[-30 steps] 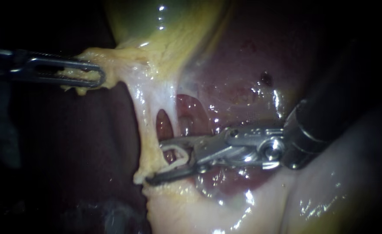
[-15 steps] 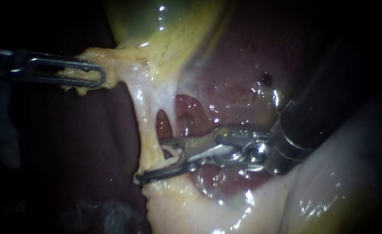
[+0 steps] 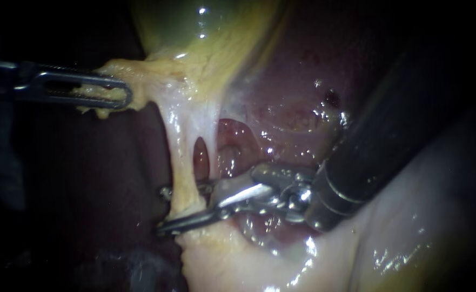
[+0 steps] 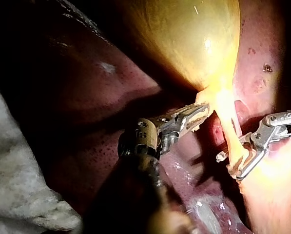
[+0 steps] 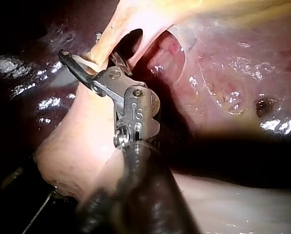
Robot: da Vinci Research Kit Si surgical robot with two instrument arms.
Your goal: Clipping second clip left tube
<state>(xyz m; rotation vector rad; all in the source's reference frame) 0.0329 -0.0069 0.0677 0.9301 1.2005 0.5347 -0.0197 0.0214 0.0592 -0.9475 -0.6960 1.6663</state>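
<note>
Left instrument (image 3: 123, 96): jaws clamped flat on the yellow tissue (image 3: 140, 73) at the gallbladder (image 3: 216, 32) neck. Centre, the left tube (image 3: 185, 189) runs down taut. Right instrument (image 3: 163, 211): jaws parted, straddling that tube low down, one either side.

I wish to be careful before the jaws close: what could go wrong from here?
The right instrument's open jaws straddle the left tube close to the pale tissue below; closing might catch that too. The left instrument grips yellow tissue, stretching the tube; extra pull might tear it.
</note>
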